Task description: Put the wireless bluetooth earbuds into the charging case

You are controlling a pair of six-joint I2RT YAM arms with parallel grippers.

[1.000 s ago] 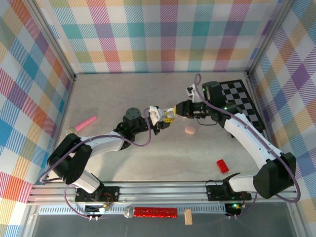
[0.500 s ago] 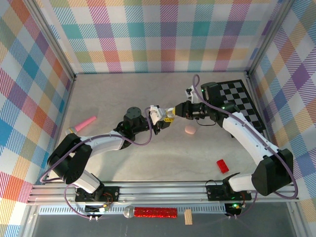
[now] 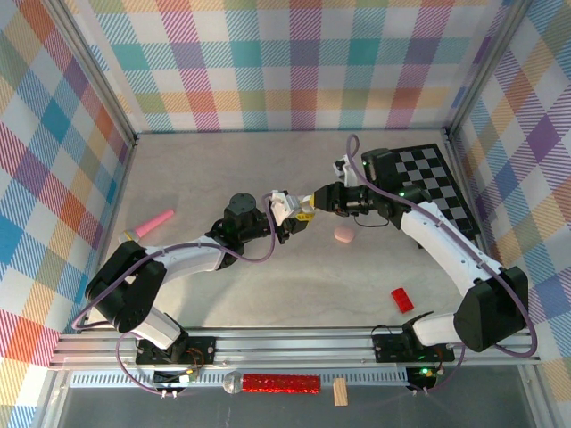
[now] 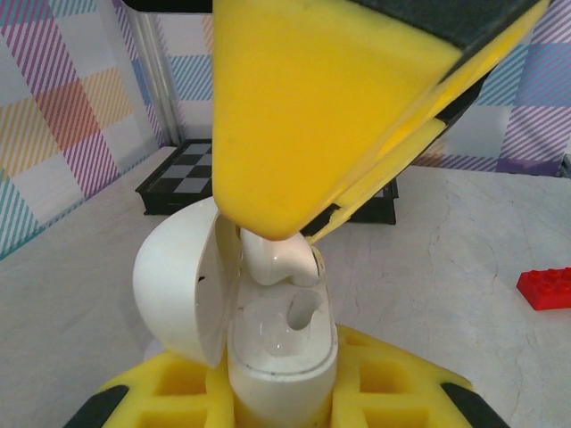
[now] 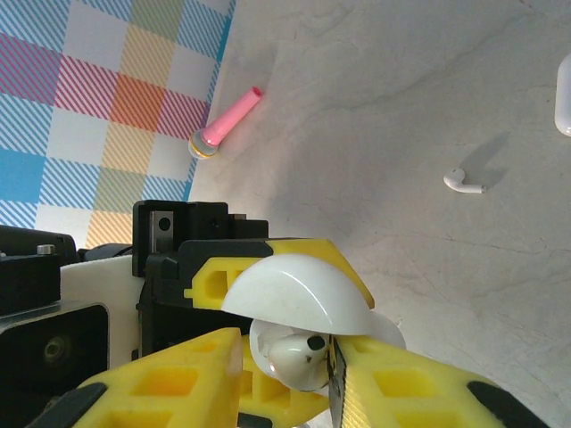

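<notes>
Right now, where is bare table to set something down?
Free: the back-left corner behind the pink stick, and the near middle between the left arm and the red block. Crowded: the centre, where the left end effector and right end effector meet at the white case, with the pink case beside them.

The pale grey, marble-veined worktop (image 3: pixel 268 294) carries a few loose things. A pink tapered plastic stick (image 3: pixel 161 218) lies near its left edge. A pale pink pebble-shaped piece (image 3: pixel 344 234), possibly a closed case, sits right of centre. A small red plastic block (image 3: pixel 402 300) lies front right, and a black-and-white chequered board (image 3: pixel 435 178) rear right. A small white glossy earbud (image 5: pixel 464 182) lies alone on bare surface.
</notes>
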